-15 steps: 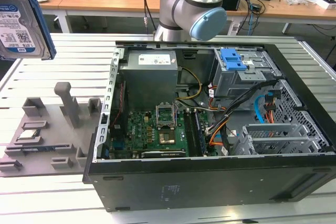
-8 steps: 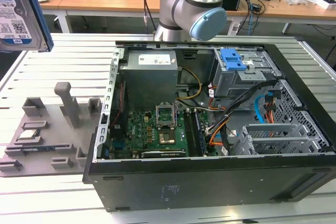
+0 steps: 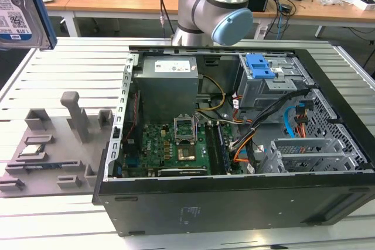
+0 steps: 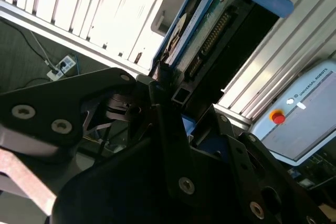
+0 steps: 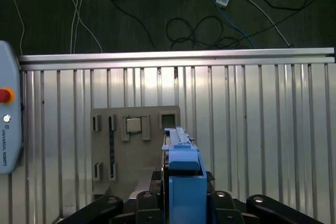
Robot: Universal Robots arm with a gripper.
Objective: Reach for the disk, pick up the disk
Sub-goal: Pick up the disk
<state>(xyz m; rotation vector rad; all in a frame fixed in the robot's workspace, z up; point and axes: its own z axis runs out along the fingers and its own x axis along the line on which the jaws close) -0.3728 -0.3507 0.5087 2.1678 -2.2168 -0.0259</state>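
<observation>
Clamped the disk (image 5: 184,182) in shut jaws, well above the table (image 5: 262,129). Seen upper left in exterior view, long axis pointing straight out from jaws.

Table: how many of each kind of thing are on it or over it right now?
Disk: 1, up in the air
Computer case: 1, open
Grey fixture: 1
Chip: 1, on the fixture
RAM stick: 1, on the fixture
Total: 5

Wooden desks (image 3: 88,4) stand behind the slatted table (image 3: 58,62); cables (image 5: 210,24) cross dark floor (image 5: 131,3).
</observation>
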